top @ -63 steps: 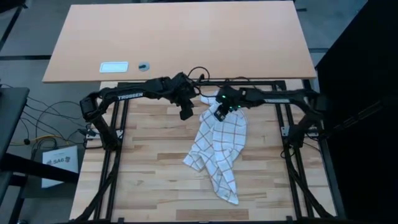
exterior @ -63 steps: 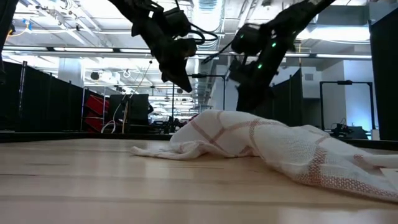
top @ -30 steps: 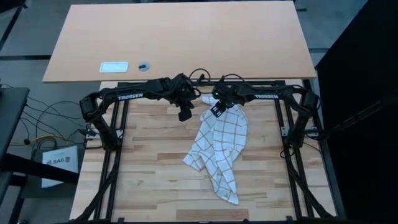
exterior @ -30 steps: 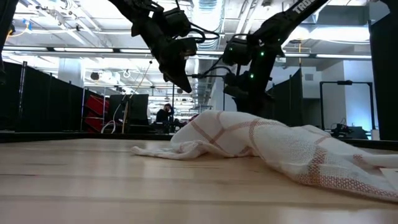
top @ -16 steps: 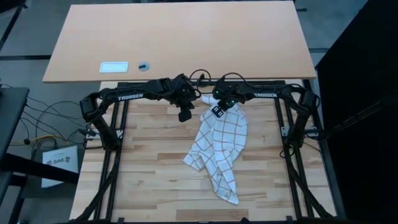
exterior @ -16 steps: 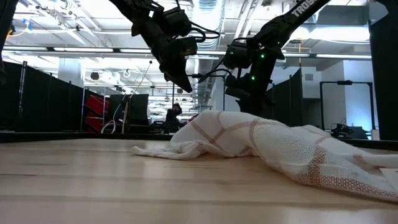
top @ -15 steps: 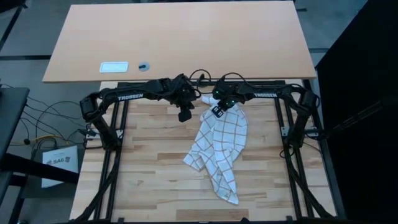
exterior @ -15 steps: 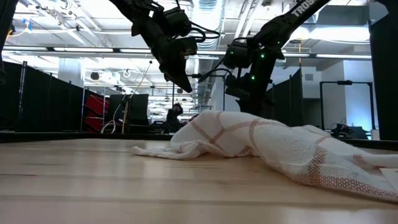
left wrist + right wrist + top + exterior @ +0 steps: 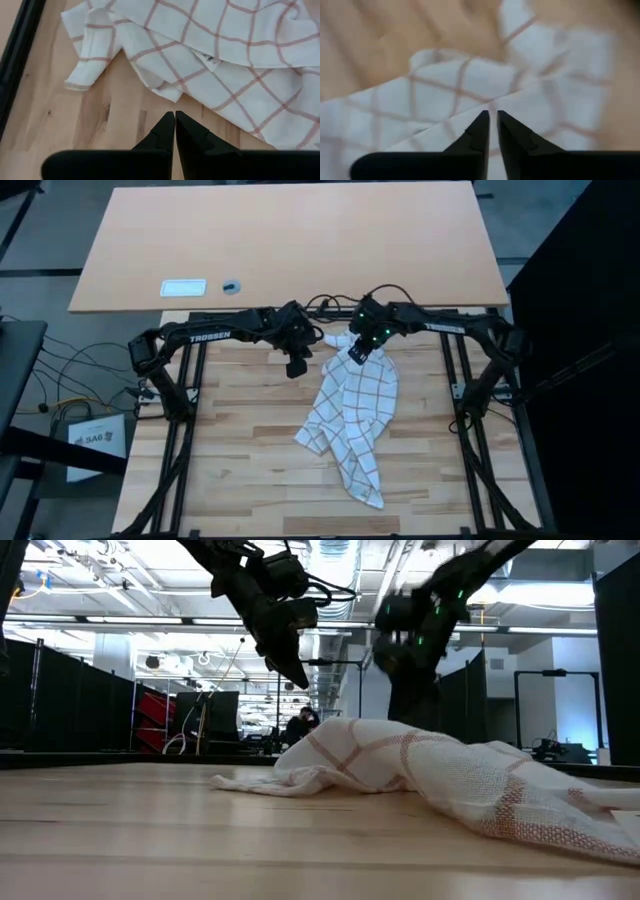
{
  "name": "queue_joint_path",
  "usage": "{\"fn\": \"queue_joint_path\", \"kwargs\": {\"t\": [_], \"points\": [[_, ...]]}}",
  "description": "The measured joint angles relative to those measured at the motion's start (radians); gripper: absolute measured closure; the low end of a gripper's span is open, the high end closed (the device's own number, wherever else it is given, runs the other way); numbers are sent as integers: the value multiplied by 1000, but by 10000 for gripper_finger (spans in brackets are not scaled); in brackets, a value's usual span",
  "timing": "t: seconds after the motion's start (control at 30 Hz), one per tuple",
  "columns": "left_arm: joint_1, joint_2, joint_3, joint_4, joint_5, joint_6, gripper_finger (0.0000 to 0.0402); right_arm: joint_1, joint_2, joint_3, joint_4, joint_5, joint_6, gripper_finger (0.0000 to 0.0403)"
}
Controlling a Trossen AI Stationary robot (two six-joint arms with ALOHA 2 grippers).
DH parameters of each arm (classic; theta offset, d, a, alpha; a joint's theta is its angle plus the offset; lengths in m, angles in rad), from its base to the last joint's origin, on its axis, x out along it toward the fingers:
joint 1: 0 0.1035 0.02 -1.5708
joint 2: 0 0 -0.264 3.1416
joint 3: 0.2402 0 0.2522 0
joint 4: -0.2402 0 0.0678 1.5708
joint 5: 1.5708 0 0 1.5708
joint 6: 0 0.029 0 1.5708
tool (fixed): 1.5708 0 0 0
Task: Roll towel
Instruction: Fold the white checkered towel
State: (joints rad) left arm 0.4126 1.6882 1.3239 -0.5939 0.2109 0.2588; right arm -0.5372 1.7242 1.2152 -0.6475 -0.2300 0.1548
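One towel (image 9: 353,420) lies crumpled on the wooden table (image 9: 240,480), running from the upper middle of the high view down to the lower middle. Two arms reach in above its upper end. The left gripper (image 9: 297,366) hangs just left of the towel's top corner, fingers pressed together on nothing. The right gripper (image 9: 357,350) sits over that top corner, its fingers nearly together with a thin gap; whether cloth is pinched I cannot tell. Since half a second ago the right gripper has shifted slightly rightward and up; the towel and left gripper lie unchanged.
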Motion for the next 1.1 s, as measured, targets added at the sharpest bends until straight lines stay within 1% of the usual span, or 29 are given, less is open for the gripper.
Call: {"fn": "queue_joint_path", "kwargs": {"t": [0.03,0.07,0.17,0.23,0.3,0.4,0.53,0.73,0.9,0.97,1.0,1.07,1.1], "points": [[0,0,0,0,10,5,402,-10,24,-1,-8,-34,-12,346],[0,0,0,0,24,7,402,-19,44,-2,-9,-42,-32,330],[0,0,0,-2,26,7,402,-45,80,17,-7,-37,-45,286],[0,0,0,-2,26,6,402,-63,83,30,-6,-3,-35,258],[0,0,0,-5,26,2,402,-76,81,53,-8,55,-23,236],[0,-1,0,-9,27,5,402,-95,78,93,-7,98,-17,215],[0,-1,-1,-10,27,6,402,-108,113,115,-1,101,1,211],[0,-1,-1,-18,26,7,402,-107,187,116,-2,102,16,222],[0,-1,-1,-18,26,7,402,-112,195,117,18,102,5,237],[0,-1,-1,-19,26,7,402,-114,195,117,19,101,-5,266],[0,-1,-1,-18,26,7,402,-114,195,117,19,101,-16,289],[0,-1,-1,-18,26,7,402,-114,194,117,23,99,-45,351],[0,-1,-1,-18,26,9,402,-114,194,117,24,91,-58,376]]}}
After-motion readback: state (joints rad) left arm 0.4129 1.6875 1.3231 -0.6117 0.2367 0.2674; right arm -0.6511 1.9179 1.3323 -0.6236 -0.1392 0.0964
